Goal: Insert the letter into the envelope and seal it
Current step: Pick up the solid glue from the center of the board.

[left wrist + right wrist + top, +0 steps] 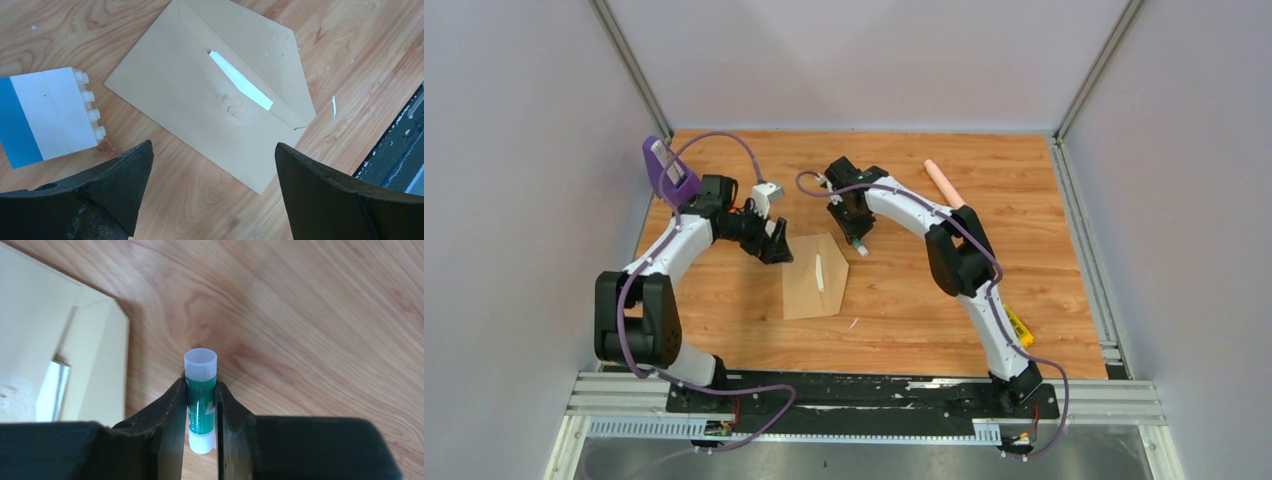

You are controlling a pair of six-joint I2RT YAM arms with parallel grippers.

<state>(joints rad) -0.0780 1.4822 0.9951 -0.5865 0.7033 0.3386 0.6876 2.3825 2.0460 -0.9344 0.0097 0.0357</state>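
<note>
Tan kraft envelope (pixel 804 285): lies flat at the middle of the wood-grain counter (pixel 924 310). In the top view its body is toward 9 o'clock and its flap (pixel 836 272) lies open, pointing to 3 o'clock. We record it as unsealed.
Letter (pixel 240 80): only a pale sliver shows along the fold at the envelope's mouth. We take it for the letter's edge with the rest tucked inside, but we cannot confirm this.
Right tool (pixel 200 386): clamped on a green glue stick (pixel 200 362), at about 1 o'clock from the envelope, just off the flap and over bare counter. We cannot tell whether the stick touches the wood.
Reason for hold: we judge the stick is gripped by its barrel, end foremost, so that the end can be drawn along the flap.
Cap: a translucent cap appears to be on. If so, no glue can be laid until it comes off.
Left tool (pixel 215 200): fingers wide apart, holding nothing, at about 10 o'clock from the envelope, with its camera looking down on the body.
Reason for position: we judge it stands ready to pin the paper or to take the cap.
Block (pixel 47 117): white and blue, studded, on the counter at 9 o'clock from the envelope in the left wrist view. It lies apart from the envelope and has no evident part in the task.
Stage: insertion looks done, sealing not begun.
Risk: the thin paper may slide or lift under the stick's drag unless it is held down.
</note>
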